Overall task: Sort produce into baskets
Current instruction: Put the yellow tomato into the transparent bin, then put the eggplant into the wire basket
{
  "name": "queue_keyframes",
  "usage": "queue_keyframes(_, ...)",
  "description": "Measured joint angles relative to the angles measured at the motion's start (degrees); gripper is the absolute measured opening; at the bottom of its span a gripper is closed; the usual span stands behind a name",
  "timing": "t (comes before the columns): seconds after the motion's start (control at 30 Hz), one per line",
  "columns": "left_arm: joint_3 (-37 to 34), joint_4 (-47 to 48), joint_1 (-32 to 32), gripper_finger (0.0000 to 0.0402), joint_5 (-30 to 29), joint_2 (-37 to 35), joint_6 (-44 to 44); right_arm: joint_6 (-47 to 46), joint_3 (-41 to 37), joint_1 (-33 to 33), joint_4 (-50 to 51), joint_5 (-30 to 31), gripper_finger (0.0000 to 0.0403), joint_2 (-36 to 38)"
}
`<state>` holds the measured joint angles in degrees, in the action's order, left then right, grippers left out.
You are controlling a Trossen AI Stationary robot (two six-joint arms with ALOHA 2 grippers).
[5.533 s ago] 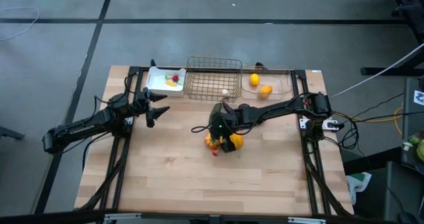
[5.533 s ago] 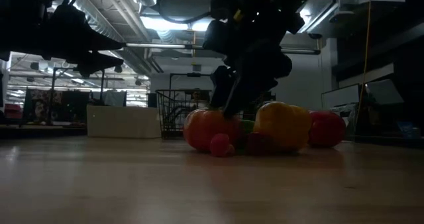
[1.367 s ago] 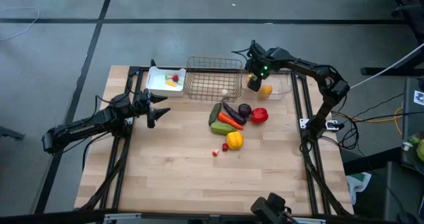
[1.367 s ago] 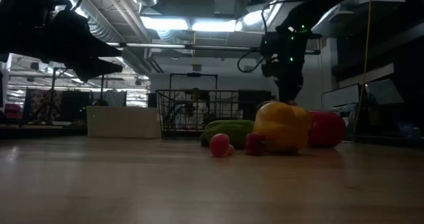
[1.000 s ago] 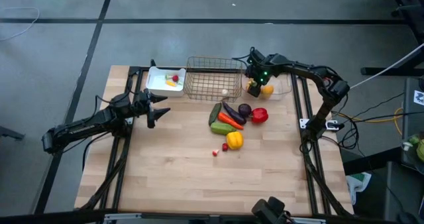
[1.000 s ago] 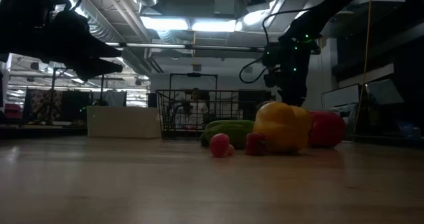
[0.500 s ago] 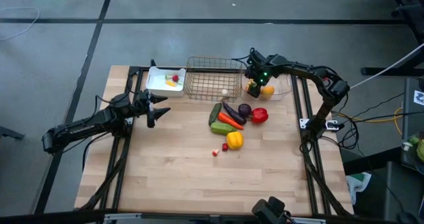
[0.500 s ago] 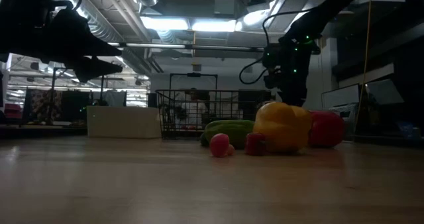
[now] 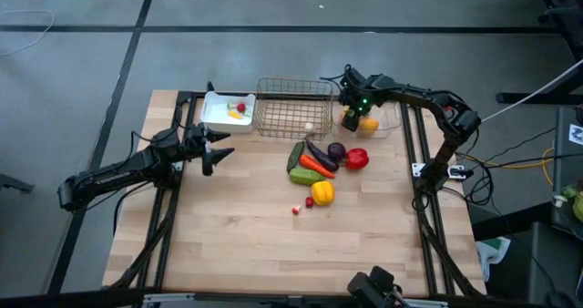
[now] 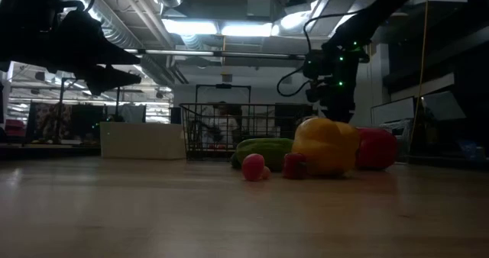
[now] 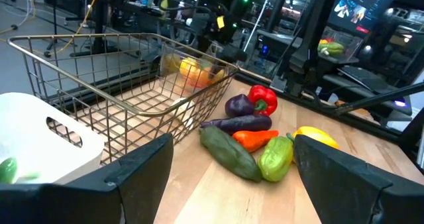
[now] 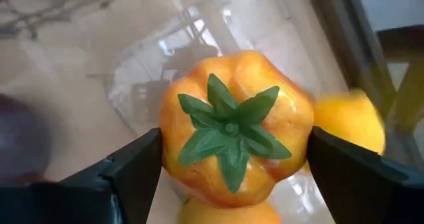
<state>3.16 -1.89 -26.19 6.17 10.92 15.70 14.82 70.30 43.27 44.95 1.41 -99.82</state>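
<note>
Dark and angular, the left arm reaches in from the table's nine o'clock side, its left gripper (image 9: 217,150) hovering above bare wood with the fingers spread wide and nothing between them. Just beyond it, at eleven o'clock, sits the white shallow plastic tray (image 9: 215,112) holding a small red piece and a yellow one. Beside the tray stands the grey wire-mesh basket (image 9: 293,91), a small pale item inside. On the light wooden table (image 9: 237,244) near centre lies a cluster of toy produce: a green cucumber (image 9: 295,158), a dark purple eggplant (image 9: 319,151), an orange carrot (image 9: 316,165), a round purple onion (image 9: 336,150), a red bell pepper (image 9: 356,159), and a yellow bell pepper (image 9: 322,193) at six o'clock of the group, with tiny red pieces (image 9: 297,210) close by. The right arm stretches from the three o'clock edge to the one o'clock corner, its right gripper (image 9: 351,113) poised over the clear plastic bin (image 9: 390,115). Its fingers are opening around an orange bell pepper with a green star-shaped stem (image 12: 236,139), above a yellow-orange fruit (image 12: 349,121) lying in the bin.
</note>
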Motion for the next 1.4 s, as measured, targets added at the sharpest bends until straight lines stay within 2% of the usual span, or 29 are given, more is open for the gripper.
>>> queue_keyframes(0.3,0.00,0.02,0.00,0.0310,0.00,0.00,0.00,0.03,0.04,-0.12,-2.51,-3.29,0.0395,-0.04)
queue_keyframes(0.7,0.00,0.00,0.00,0.0310,0.00,-0.01,-0.02,2.01,0.54,-0.09,-1.02,-6.08,0.0394,-0.07)
queue_keyframes(0.9,0.00,0.02,0.00,0.0310,0.00,-0.02,0.00,1.79,6.53,-0.12,6.61,-4.69,0.0390,-0.09)
queue_keyframes(1.0,0.00,0.00,0.00,0.0310,0.00,-0.02,-0.02,-2.18,10.06,-0.18,9.26,-5.50,0.0390,-0.08)
queue_keyframes(1.13,0.00,0.02,0.02,0.0310,0.00,-0.01,0.00,-4.14,13.43,-0.18,13.65,-7.91,0.0390,-0.08)
queue_keyframes(1.23,0.00,0.02,0.02,0.0310,0.00,-0.02,-0.02,-4.23,15.08,-0.18,17.39,-12.10,0.0390,-0.08)
queue_keyframes(1.33,0.00,0.02,0.00,0.0310,0.00,-0.02,-0.02,-4.78,15.47,-1.18,18.35,-15.99,0.0390,-0.06)
queue_keyframes(1.4,0.00,0.02,0.01,0.0310,0.00,-0.02,-0.02,-6.15,15.47,-2.34,18.72,-16.31,0.0390,0.08)
